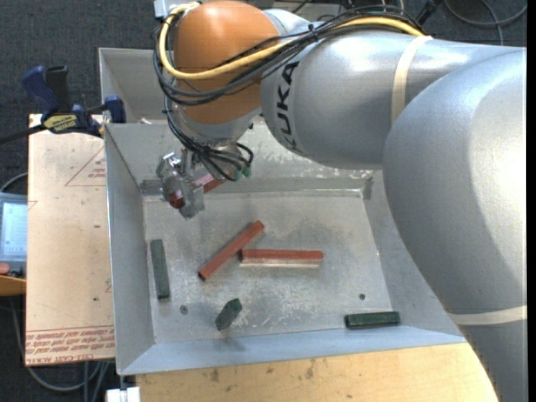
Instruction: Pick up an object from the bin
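Fingers point(193, 200) near the far left corner of the bin point(126, 224): it could not be told if they were spread or closed.

The gripper point(185, 203) hung low over the bin floor there, and a small red patch point(174, 198) showed at it, too unclear to name. Nearest lay two red-brown bars, a slanted one point(230, 250) touching a flat one point(280, 258) at its end. A dark green bar point(159, 268) lay at the left, a small dark piece point(228, 312) near the front wall, and a dark bar point(373, 318) at the front right.
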Controlling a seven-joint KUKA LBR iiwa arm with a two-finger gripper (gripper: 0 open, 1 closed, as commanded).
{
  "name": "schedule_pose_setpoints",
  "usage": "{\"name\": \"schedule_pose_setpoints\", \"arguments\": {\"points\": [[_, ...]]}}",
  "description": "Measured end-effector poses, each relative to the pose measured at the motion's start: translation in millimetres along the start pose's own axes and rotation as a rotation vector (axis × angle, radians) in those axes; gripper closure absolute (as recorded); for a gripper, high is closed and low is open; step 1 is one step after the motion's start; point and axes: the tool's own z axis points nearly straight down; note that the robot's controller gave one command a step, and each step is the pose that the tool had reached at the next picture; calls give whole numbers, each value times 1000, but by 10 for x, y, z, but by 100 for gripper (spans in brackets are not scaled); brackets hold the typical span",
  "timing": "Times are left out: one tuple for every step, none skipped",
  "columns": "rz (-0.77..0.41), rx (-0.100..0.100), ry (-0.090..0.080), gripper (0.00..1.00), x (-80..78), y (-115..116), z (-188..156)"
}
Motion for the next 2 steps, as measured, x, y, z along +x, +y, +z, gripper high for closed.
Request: {"name": "schedule_pose_setpoints", "arguments": {"points": [[0,0,0,100,0,-1,0],[0,0,0,100,0,-1,0]]}}
